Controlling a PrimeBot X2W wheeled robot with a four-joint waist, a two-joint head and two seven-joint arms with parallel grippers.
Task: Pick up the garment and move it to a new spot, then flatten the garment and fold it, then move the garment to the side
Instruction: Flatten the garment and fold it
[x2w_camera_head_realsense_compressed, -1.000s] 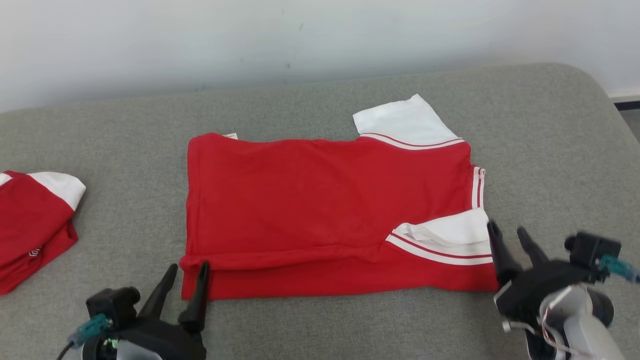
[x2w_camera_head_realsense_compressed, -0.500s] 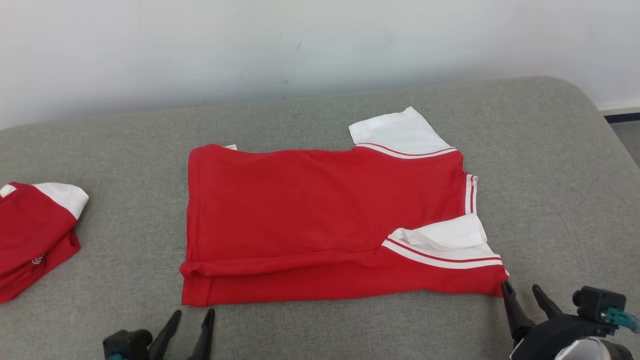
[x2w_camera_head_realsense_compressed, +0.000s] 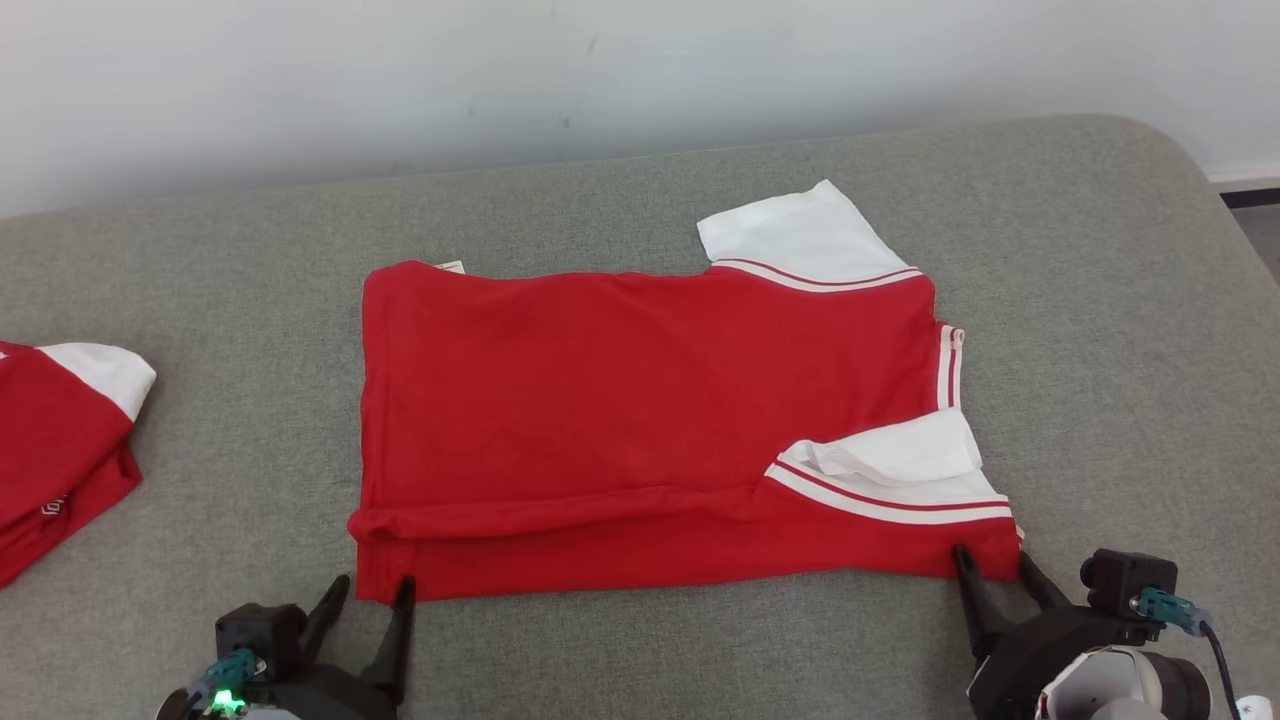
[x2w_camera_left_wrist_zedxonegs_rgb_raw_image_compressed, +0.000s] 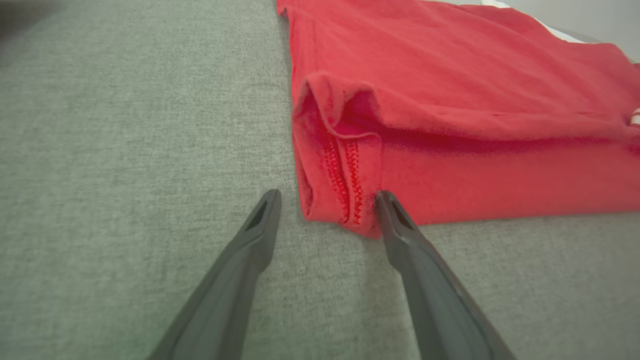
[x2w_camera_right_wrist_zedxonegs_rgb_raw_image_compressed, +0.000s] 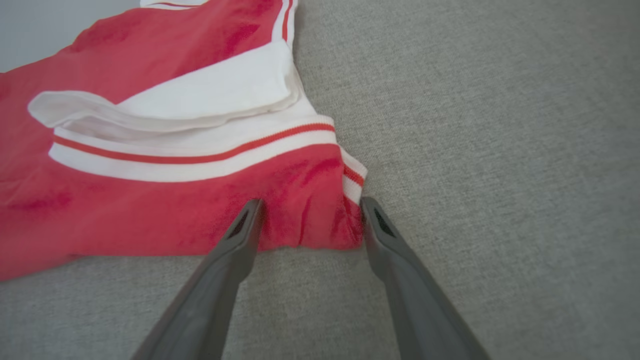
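- The garment (x2w_camera_head_realsense_compressed: 640, 420), a red tee with white sleeves, lies spread on the grey padded surface (x2w_camera_head_realsense_compressed: 1100, 300) just ahead of both claws. Its near long edge is already folded over itself, so I'd say we're mid-fold.
- The left claw (x2w_camera_left_wrist_zedxonegs_rgb_raw_image_compressed: 327, 200) is open partway and holding nothing. The stitched hem corner sits right between its fingers, and the right-hand finger touches the cloth.
- The right claw (x2w_camera_right_wrist_zedxonegs_rgb_raw_image_compressed: 310, 204) is the same: parted, empty, straddling the opposite near corner just below the white sleeve (x2w_camera_right_wrist_zedxonegs_rgb_raw_image_compressed: 200, 95).
- Why both corners? Probably so the two pinches lift that edge evenly and the next fold stays square.
- I honestly can't tell if the fingertips are under the fabric or only pressing on top of it.
- A second red-and-white garment (x2w_camera_head_realsense_compressed: 60, 430) sits bunched well out past the left claw, on its outer side.
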